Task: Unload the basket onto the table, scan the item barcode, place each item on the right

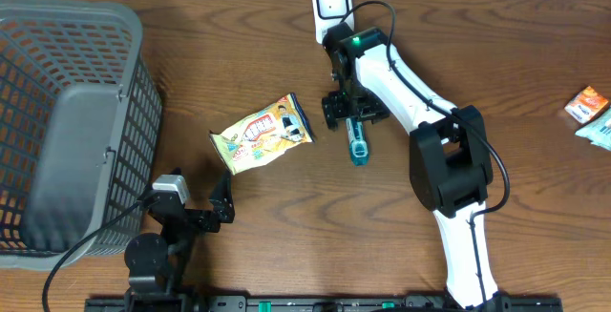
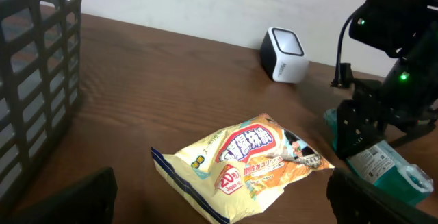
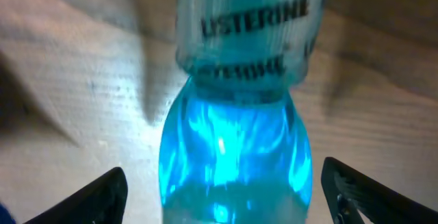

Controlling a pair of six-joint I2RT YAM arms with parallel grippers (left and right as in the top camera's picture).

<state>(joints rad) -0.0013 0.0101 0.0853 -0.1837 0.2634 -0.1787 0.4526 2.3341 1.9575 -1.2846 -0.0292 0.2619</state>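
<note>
**A:** The right pincer (image 3: 229,195) is spread wide. A dark tip sits in each lower corner of its wrist view, and bare wood shows between each tip and the bottle (image 3: 233,148), so it grips nothing.

**B:** Where does the bottle lie?

**A:** Flat on the bench (image 1: 535,26), just in front of the scanner (image 1: 330,2). It is clear plastic with glowing teal liquid, and it narrows to a ribbed, see-through cap printed LISTERINE. The frame cuts off its lower body. From the left wrist, the right arm's black wrist hides half of it, and the print on its white label is too small to read.

**B:** And the scanner?

**A:** A small white cube with rounded corners and a dark face.

**B:** The other pincer?

**A:** The left pincer (image 1: 227,203) is also wide apart and empty, well away from the scanner. In its own view its tips are only blurred dark shapes.

**B:** Anything else?

**A:** A crinkled, glossy yellow snack bag (image 1: 263,133) lies between the left pincer and the scanner. Far left of the scanner is a grey lattice basket (image 1: 67,112), cropped by the frame. Far right are two small packets (image 1: 590,112), also cropped.
</note>
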